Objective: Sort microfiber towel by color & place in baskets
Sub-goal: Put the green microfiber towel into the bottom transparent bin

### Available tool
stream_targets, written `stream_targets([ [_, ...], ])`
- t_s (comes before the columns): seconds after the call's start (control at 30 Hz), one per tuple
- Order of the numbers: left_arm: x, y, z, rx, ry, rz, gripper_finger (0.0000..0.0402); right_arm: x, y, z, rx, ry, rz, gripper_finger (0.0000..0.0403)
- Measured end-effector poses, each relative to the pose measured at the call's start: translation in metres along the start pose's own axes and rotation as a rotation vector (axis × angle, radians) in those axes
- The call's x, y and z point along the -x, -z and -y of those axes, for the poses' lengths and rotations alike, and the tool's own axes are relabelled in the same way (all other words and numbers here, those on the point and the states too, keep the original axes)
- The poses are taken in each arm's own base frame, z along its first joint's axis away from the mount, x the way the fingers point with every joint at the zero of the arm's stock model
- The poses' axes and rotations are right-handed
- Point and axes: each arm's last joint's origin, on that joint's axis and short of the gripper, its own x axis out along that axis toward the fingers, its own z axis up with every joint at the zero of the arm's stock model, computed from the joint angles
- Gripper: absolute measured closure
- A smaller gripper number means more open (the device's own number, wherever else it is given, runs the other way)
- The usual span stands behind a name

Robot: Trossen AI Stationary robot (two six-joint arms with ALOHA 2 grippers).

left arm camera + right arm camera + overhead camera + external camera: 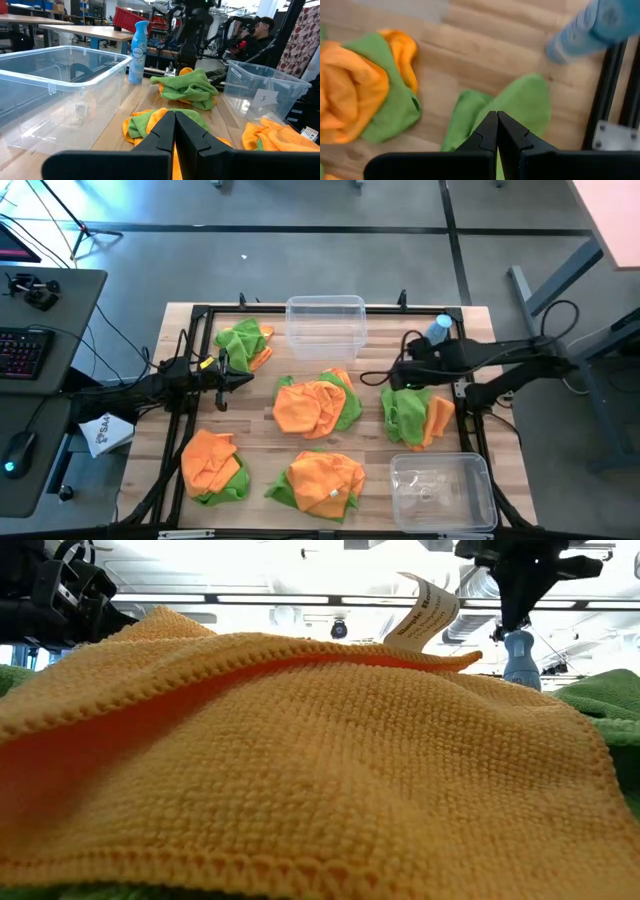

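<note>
Bright even overhead light; low view ceiling glare, orange cloth (300,770) fills frame; right wrist view blurred.

The light wooden bench (260,395) with a black frame holds five heaps of soft orange and green cloths (316,404). One clear plastic tub (326,326) sits at the far edge in the middle. Another clear tub (442,490) sits at the near right corner. A small blue spray bottle (438,330) stands near the far right corner.
</note>
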Motion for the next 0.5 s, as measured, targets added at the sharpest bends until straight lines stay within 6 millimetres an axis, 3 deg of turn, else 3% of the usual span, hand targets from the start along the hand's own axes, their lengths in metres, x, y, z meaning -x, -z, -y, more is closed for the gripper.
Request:
stream_targets([
  [0.27, 0.000, 0.000, 0.000, 0.000, 0.000, 0.000, 0.0402, -0.039, 0.018, -0.009, 0.006, 0.113, -0.147, 0.0402],
  [0.5, 0.000, 0.000, 0.000, 0.000, 0.000, 0.000, 0.0401, -0.064, 0.033, -0.004, -0.017, 0.057, -0.252, 0.0402],
])
